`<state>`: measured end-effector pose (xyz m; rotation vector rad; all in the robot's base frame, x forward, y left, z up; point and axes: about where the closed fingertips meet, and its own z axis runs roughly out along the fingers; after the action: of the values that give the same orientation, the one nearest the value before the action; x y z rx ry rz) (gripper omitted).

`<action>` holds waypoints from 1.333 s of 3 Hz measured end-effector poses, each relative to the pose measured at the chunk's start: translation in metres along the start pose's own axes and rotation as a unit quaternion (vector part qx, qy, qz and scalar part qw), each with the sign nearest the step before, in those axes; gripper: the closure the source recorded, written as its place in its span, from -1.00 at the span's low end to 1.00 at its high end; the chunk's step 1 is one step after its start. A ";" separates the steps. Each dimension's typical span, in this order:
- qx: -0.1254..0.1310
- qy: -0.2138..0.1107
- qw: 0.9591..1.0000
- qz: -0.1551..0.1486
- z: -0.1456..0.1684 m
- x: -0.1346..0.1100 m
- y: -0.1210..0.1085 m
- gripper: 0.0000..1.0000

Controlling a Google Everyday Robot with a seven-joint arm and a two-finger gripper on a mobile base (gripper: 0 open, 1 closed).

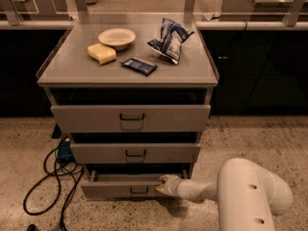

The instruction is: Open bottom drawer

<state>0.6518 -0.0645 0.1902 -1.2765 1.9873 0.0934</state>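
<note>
Low in the middle of the frame, under a grey metal cabinet (130, 76) of three drawers, sits the bottom drawer (110, 189), a slim grey metal drawer with a small dark loop handle (138, 190) at its centre; it stands a little way out of the carcass, its front forward of the mid-height grey drawer (134, 153) above it, with a strip of plain grey interior showing behind its top edge; I judge the opening begun but far from complete. From the lower right the white, rounded robot arm (250, 196) reaches leftward, and its gripper (166, 184) lies against the right part of the drawer's upper front edge, just right of and above the handle; whether it is wide, narrow or clamped on the edge I cannot tell.

As to handling, the drawer looks stiff and rigid, sheet metal on runners, and probably light, since nothing is visible in the part that shows; the smooth front offers little friction, so the loop handle or the top lip seems the surest hold; a pull taken off-centre may rack the drawer in its runners, so a straight, level draw outward is what I would expect to serve.

At the upper part of the frame the cabinet top carries a white bowl (117, 36), a yellow sponge (101, 53), a dark blue flat packet (139, 65) and a blue-and-white crumpled bag (169, 38); black cables (53, 177) loop on the speckled floor (269, 138) at lower left, near the drawer's left corner.
</note>
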 end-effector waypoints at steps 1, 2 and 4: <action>0.000 0.000 1.000 0.000 0.000 0.000 0.000 0.16; 0.000 0.000 1.000 0.000 0.000 0.000 0.000 -0.30; 0.000 0.000 1.000 0.000 0.000 0.000 0.000 -1.00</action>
<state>0.6517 -0.0644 0.1900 -1.2765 1.9874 0.0937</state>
